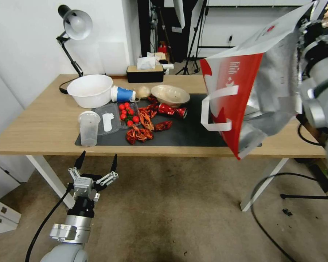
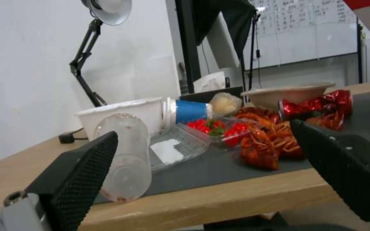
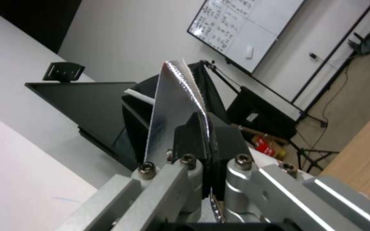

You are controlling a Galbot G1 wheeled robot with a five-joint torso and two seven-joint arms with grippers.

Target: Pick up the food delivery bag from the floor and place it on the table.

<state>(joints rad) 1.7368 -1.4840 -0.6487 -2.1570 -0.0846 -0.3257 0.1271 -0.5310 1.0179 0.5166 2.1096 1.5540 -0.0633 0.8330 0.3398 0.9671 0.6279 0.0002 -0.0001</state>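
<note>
Head view looks down on table (image 1: pixel 43 123); left wrist views it level, close

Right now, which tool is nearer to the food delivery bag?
Right. The right tool is clamped on the food delivery bag, holding it up over the table's right end. The left tool hangs open, low before the table's front edge, far from the bag.
</note>
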